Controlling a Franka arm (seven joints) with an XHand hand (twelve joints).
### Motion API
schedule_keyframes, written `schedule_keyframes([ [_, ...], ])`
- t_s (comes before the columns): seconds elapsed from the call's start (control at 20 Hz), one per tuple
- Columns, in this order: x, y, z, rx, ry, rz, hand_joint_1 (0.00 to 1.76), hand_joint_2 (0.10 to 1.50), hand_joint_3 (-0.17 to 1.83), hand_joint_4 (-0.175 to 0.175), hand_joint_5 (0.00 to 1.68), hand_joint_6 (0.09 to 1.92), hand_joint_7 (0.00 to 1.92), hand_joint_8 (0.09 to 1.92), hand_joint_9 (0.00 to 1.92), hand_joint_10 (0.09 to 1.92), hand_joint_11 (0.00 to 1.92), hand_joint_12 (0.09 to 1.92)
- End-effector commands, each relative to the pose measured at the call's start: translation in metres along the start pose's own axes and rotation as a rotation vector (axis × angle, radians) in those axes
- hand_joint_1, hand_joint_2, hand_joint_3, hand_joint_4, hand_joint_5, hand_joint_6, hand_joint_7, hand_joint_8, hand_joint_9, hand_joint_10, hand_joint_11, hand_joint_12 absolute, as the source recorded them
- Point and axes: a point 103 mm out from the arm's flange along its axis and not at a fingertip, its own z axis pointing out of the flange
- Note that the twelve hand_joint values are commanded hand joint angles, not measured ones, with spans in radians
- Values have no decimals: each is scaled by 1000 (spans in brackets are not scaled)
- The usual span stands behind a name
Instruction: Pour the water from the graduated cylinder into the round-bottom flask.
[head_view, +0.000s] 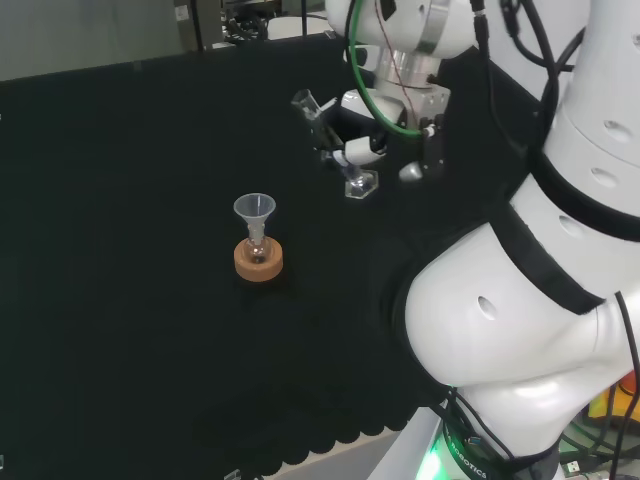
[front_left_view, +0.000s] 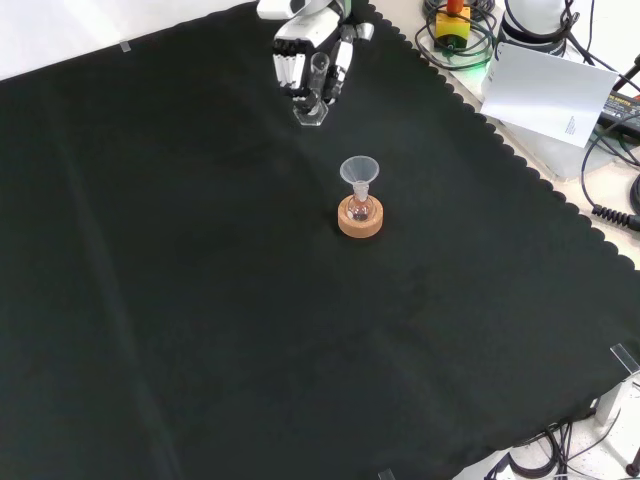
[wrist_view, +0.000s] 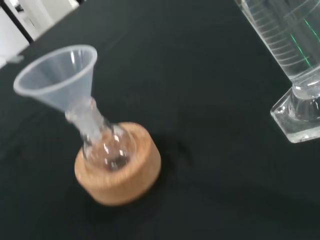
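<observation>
1. On the black-clothed table (head_view: 120, 200), the round-bottom flask (head_view: 258, 252) is seated in a cork ring (head_view: 259, 262), and a clear funnel (head_view: 254, 209) is set in its neck
2. In the head view the graduated cylinder (head_view: 335, 140) is seen to the right of the flask and farther off, well apart from it; it is tilted, with its square foot (head_view: 361, 184) well above the cloth
3. The hand (head_view: 362, 148) is clenched round the cylinder; in the front view its fingers (front_left_view: 290, 65) are wrapped over the glass tube (front_left_view: 318, 75), and the foot (front_left_view: 310, 113) sticks out below them
4. The step in hand is judged to be the carrying of the cylinder to the funnel, no pouring being yet possible at this distance
5. The cylinder is best kept near upright while it is carried, so that nothing is spilled on the way
6. The lip should be brought over the funnel's (wrist_view: 57, 75) wide mouth before any further tilt is given, and the tilt should be added slowly, since the funnel's stem is narrow and could back up
7. Contact with the funnel is to be avoided, as it is judged light and easily tipped out of the flask (wrist_view: 107, 150)
</observation>
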Motion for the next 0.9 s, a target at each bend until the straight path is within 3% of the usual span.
schedule_keyframes([
  [0.05,1,-34,1,101,-58,20,1114,1156,-5,-109,919,1106,1226,356,1411,87,1232,796],
  [0.55,11,-34,10,335,-143,28,1116,1155,-5,-111,920,1104,1232,354,1415,87,1237,793],
  [0.9,17,-25,11,434,-222,34,1117,1153,-6,-111,923,1100,1247,354,1423,87,1245,792],
])
